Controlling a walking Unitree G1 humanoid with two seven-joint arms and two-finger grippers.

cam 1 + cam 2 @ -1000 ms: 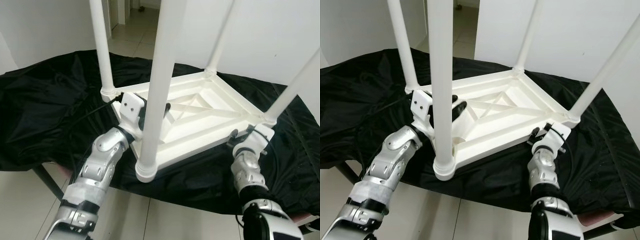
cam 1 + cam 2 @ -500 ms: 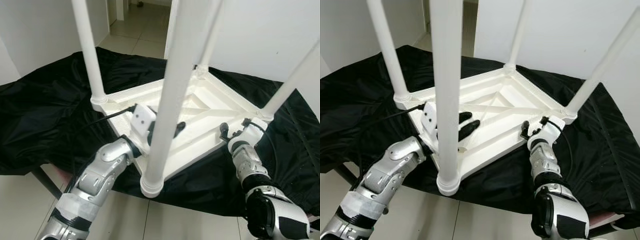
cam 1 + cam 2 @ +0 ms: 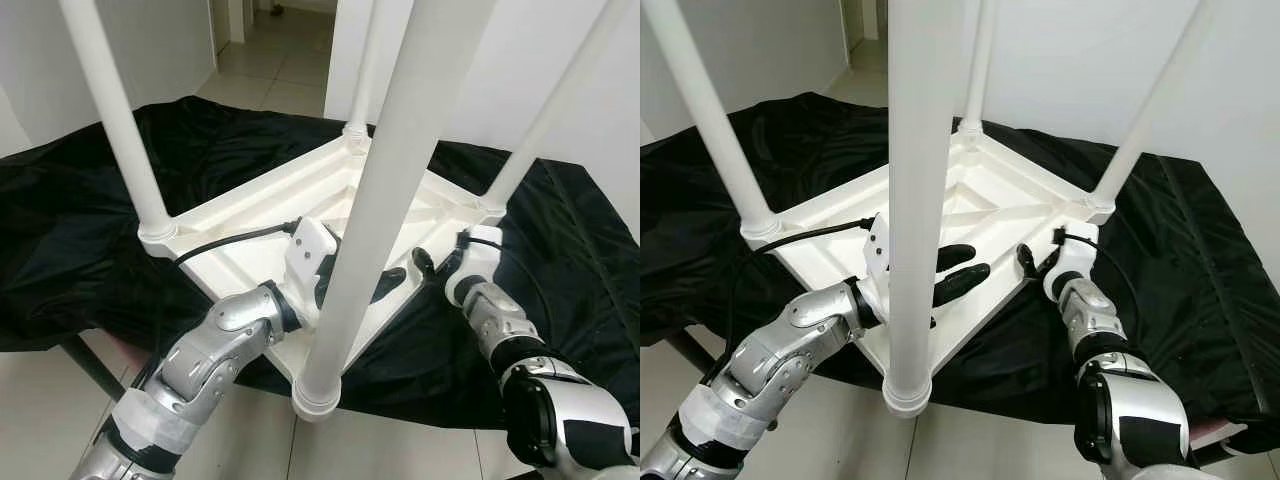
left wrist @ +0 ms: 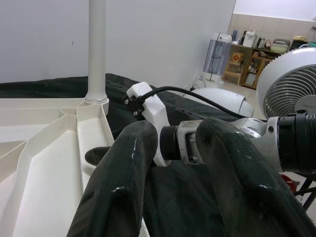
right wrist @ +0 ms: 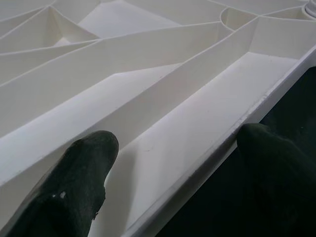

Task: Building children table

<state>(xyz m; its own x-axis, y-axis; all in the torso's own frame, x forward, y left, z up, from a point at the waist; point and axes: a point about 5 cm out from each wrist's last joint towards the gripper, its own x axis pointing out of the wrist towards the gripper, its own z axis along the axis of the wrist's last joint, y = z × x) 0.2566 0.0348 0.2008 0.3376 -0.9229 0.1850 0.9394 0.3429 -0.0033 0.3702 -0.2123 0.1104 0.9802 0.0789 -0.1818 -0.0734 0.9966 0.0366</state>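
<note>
Four legs of the upturned white children's table [image 3: 330, 195] point straight up from its ribbed top lying on the black cloth [image 3: 90, 210], where the left gripper [image 3: 958, 272] reaches over the near edge with fingers spread and the right gripper [image 5: 197, 163], spread, straddles the table's rim.

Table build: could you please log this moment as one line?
table upturned on black cloth | left gripper open inside frame | right gripper open astride rim
</note>
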